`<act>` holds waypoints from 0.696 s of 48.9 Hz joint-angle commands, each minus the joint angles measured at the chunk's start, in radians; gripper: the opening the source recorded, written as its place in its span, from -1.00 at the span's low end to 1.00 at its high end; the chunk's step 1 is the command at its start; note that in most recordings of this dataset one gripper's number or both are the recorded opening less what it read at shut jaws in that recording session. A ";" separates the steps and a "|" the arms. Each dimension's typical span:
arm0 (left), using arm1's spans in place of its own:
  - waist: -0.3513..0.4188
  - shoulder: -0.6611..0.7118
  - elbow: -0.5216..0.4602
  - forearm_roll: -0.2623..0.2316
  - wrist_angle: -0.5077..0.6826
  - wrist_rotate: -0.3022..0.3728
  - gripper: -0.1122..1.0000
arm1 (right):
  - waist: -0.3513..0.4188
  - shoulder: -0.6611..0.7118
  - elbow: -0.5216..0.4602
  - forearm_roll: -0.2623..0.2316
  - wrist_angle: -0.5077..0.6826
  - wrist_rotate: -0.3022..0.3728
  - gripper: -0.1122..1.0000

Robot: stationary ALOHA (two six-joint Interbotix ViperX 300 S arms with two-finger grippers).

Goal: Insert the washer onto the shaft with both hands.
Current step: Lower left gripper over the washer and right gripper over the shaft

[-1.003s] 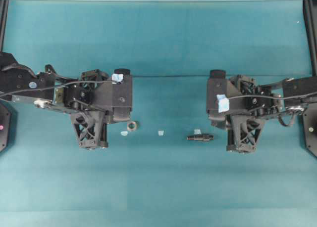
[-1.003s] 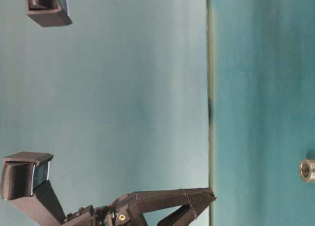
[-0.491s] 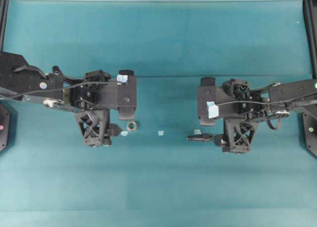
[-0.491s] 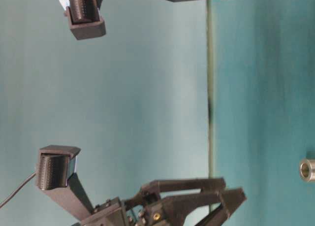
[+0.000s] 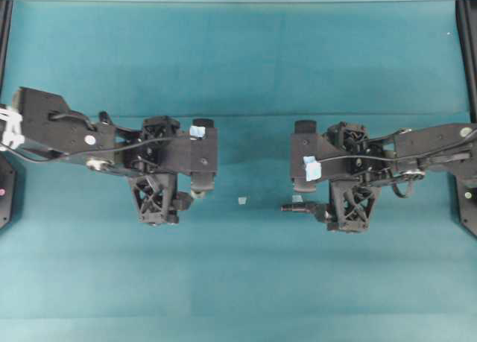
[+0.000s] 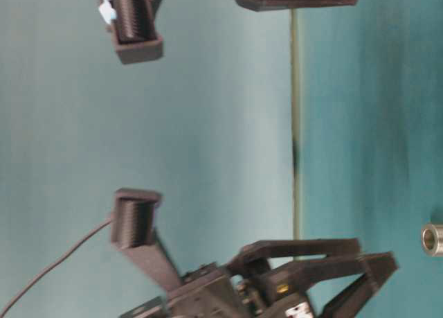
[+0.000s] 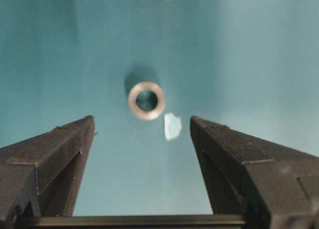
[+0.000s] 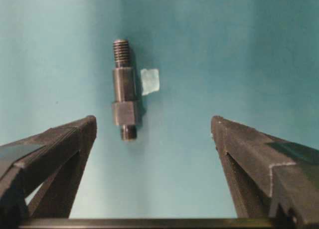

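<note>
Teal surface (image 5: pixel 246 282) holds a small tape scrap between both arms overhead. From the left wrist, the left end effector (image 7: pixel 142 126) stands spread, washer (image 7: pixel 146 100) just ahead, untouched. From the right wrist, the right end effector (image 8: pixel 154 126) gapes wide, shaft (image 8: pixel 124 89) ahead, nearer its left finger.

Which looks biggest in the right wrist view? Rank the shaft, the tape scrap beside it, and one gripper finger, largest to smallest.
1. Gripper finger, though it sits nearest the camera, which exaggerates it.
2. Shaft.
3. Tape scrap, clearly smallest.
</note>
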 commanded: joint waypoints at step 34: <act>0.002 0.126 -0.011 0.003 -0.110 -0.011 0.68 | 0.000 0.107 0.003 0.002 -0.087 -0.002 0.70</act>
